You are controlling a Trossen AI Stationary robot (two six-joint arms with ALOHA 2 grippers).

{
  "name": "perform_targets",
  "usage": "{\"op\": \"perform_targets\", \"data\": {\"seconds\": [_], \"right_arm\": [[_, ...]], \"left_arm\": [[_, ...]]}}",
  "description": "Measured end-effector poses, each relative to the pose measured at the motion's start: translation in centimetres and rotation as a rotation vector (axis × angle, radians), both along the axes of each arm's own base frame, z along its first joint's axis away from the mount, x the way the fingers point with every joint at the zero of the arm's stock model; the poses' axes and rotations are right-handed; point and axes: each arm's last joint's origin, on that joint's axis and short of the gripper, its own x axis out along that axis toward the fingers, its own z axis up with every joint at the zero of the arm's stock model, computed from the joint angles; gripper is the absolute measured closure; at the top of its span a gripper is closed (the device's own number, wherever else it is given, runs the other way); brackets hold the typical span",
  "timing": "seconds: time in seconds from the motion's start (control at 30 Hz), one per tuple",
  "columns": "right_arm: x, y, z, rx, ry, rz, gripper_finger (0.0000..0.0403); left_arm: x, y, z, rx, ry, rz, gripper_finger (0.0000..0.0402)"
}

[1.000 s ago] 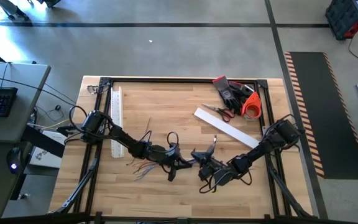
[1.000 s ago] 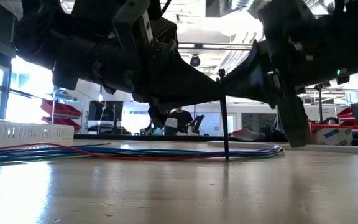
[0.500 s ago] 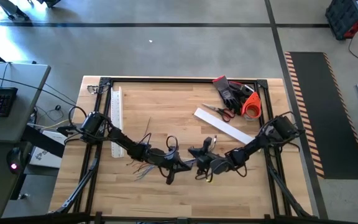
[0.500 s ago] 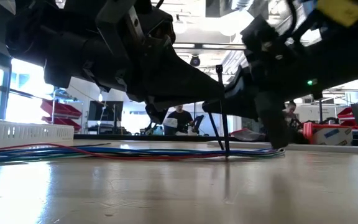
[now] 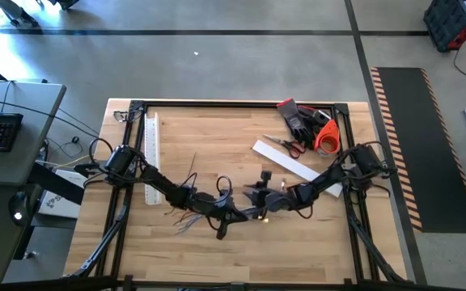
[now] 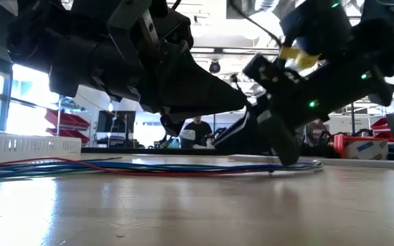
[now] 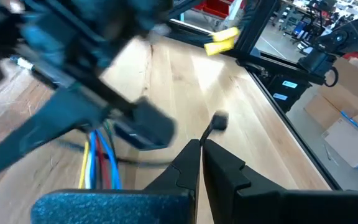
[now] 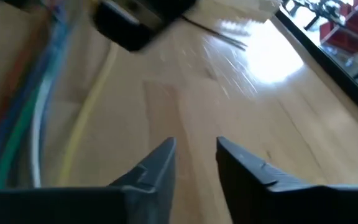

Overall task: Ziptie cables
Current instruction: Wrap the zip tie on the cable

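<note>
The cables [image 5: 186, 218], a limp bunch of blue, grey and reddish wires, lie flat along the table [image 6: 149, 167] and show in the left wrist view [image 7: 101, 163]. My left gripper [image 5: 237, 215] hovers over their right end, shut on a thin dark ziptie [image 7: 215, 124]. My right gripper [image 5: 256, 194] is open just beyond it, low over the wood [image 8: 194, 155], with the cables [image 8: 17, 124] beside it and nothing between its fingers. In the left wrist view it passes as a blurred shape [image 7: 135, 127]. My left gripper pinches the ziptie between its shut fingertips [image 7: 194, 152], on the strip just short of its square head [image 7: 219, 119]. The head end sticks out a little past the tips, clear of the table. The rest of the strip shows as a blurred dark line running left from the fingers, behind my right gripper.
A white slotted duct [image 5: 152, 158] lies along the left side. A flat white strip [image 5: 294, 168], scissors [image 5: 285, 145], dark gloves [image 5: 298, 117] and an orange roll [image 5: 328, 137] sit at the far right. Thin loose strips [image 5: 192, 168] lie mid-table. A person [image 6: 198, 130] stands in the room behind.
My right gripper has swung from the near right toward the far-left, closing in beside my left gripper and dropping low over the cables' right end. The ziptie, which stood upright over the cables in the low view, is now mostly hidden behind the right arm.
</note>
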Motion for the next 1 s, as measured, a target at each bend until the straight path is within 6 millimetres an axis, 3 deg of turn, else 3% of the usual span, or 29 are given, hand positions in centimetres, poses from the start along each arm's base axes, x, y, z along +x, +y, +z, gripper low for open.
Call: {"op": "perform_targets", "data": {"seconds": [0.13, 0.33, 0.43, 0.57, 0.67, 0.77, 1.0], "right_arm": [[0.1, -0.9, 0.6, 0.003, 0.016, -0.018, 0.0255], [-0.8, -1.3, 4.7, 0.022, -0.001, -0.03, 0.0217], [-2.0, -1.6, 6.8, 0.099, -0.001, -0.075, 0.0208], [-4.3, -2.2, 7.9, 0.243, 0.084, -0.201, 0.0206], [-5.7, -2.6, 7.5, 0.336, 0.143, -0.315, 0.0205], [-6.9, -2.7, 5.8, 0.448, 0.143, -0.371, 0.0205], [-8.3, -4.0, 2.3, 0.718, 0.006, -0.375, 0.0205]], "left_arm": [[0.0, 0.0, 0.0, 0.0, 0.0, 0.001, 0.0402], [0.0, 0.0, -0.1, 0.002, 0.006, 0.002, 0.0402], [0.0, 0.0, -0.1, 0.003, 0.006, 0.003, 0.0402], [0.0, 0.0, -0.1, 0.005, 0.006, 0.01, 0.0402], [-0.1, -0.1, -0.1, 0.008, 0.005, 0.015, 0.0402], [-0.1, -0.1, -0.1, 0.009, 0.005, 0.014, 0.0402], [-0.1, -0.1, 0.0, 0.024, 0.001, 0.011, 0.0402]]}}
